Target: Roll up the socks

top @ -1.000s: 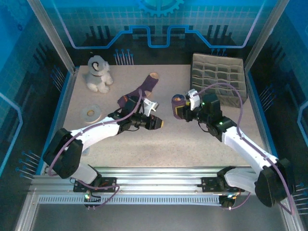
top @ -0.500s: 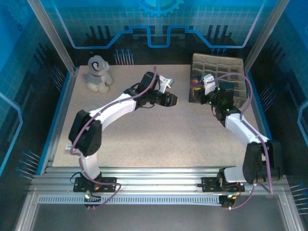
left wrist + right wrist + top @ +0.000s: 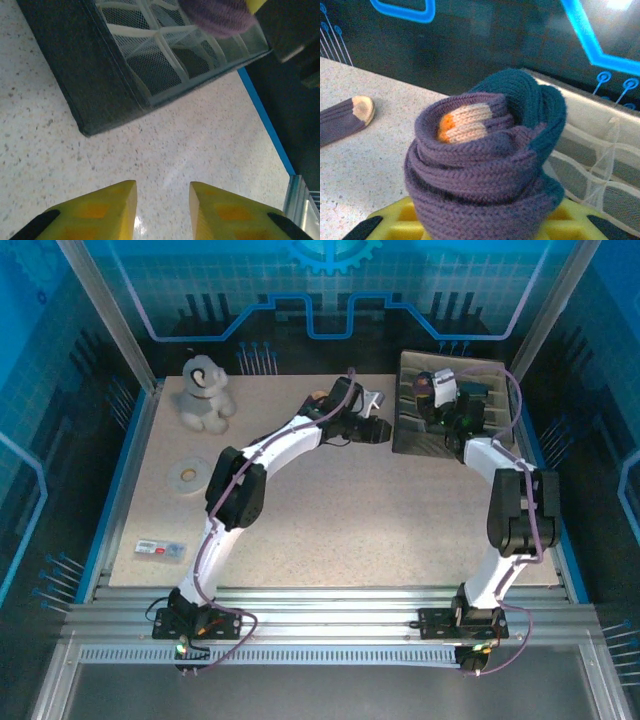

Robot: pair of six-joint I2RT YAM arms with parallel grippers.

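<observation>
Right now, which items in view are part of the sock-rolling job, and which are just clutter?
Job:
- rolled sock bundle, held in the right gripper
- loose purple sock with tan toe, on the table
- mesh organizer, probably the drop-off

Lying about:
- plush toy
- tape roll
- small packet

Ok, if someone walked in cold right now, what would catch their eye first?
The rolled sock, purple with a teal edge, stands out: the right gripper holds it above the divided fabric box at the far right of the table. Next, the left gripper, open and empty, points at that box's dark wall. A second sock lies flat on the table, and a grey plush toy sits in the far-left corner.
</observation>
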